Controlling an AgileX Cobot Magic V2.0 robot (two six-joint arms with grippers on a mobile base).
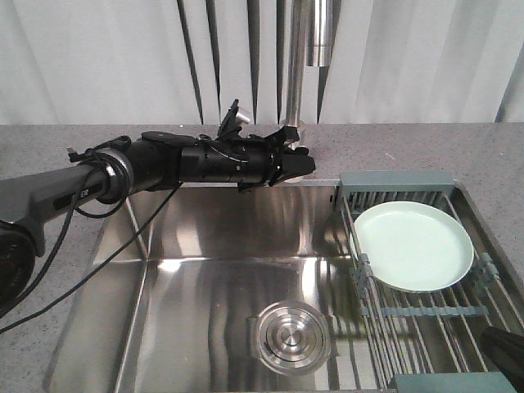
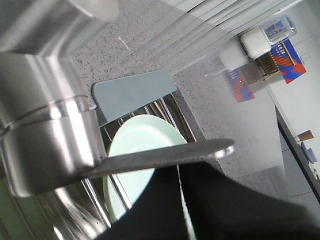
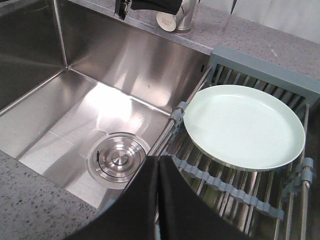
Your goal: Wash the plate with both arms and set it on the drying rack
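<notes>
Right gripper (image 3: 158, 200): two black fingers pressed together with only a hairline seam between them, holding nothing, above the sink's near edge. Beyond it, the round ribbed steel drain cover (image 3: 116, 159) lies in the floor of the brushed-steel sink (image 3: 95, 65). To the right, the smooth pale mint-green plate (image 3: 244, 125), low-rimmed, lies flat on the parallel wires of the drying rack (image 3: 235, 187) with its grey-green plastic end pieces. Farthest, the left gripper (image 1: 291, 160) reaches the chrome faucet (image 1: 293, 74) on the speckled grey countertop (image 1: 409, 143); its jaw opening cannot be judged.
</notes>
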